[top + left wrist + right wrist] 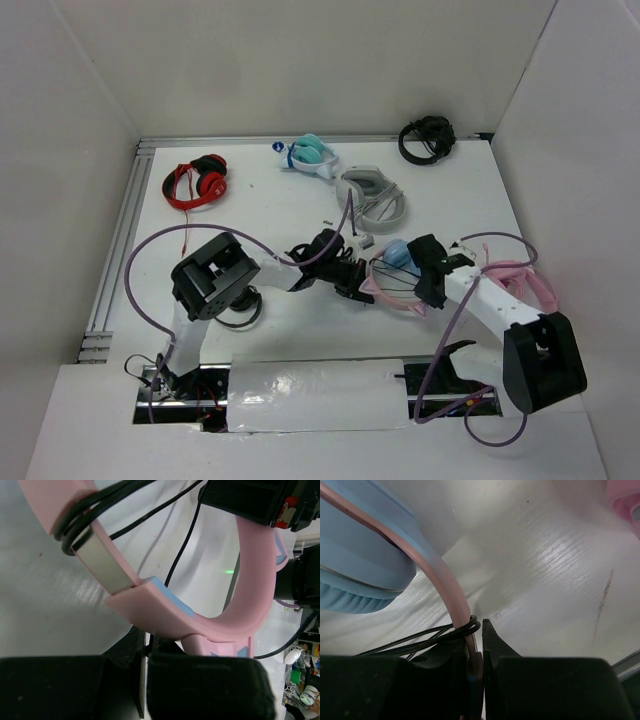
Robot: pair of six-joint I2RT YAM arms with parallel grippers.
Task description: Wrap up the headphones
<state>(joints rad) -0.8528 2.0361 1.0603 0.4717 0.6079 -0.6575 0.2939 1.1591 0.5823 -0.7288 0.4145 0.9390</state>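
Observation:
The headphones (395, 285) lie at the table's middle right, with a pink cat-ear headband and a light blue ear cup (398, 252). My left gripper (352, 276) is at their left side. In the left wrist view it (148, 652) is shut on the thin black cable, just below the pink headband (165, 612). Cable loops (75, 517) are wound round the band. My right gripper (430, 275) is shut on the headband (450, 587), clamped between its fingers (479, 655). Cable turns (420, 640) circle the band there, and the blue cup (360, 555) is at the upper left.
Red headphones (197, 182) lie at the back left and teal-and-white ones (307, 153) at the back middle. A grey-white pair (372, 195) lies just behind the grippers. A black pair (427, 139) is at the back right. All-pink headphones (525, 280) lie beside the right arm.

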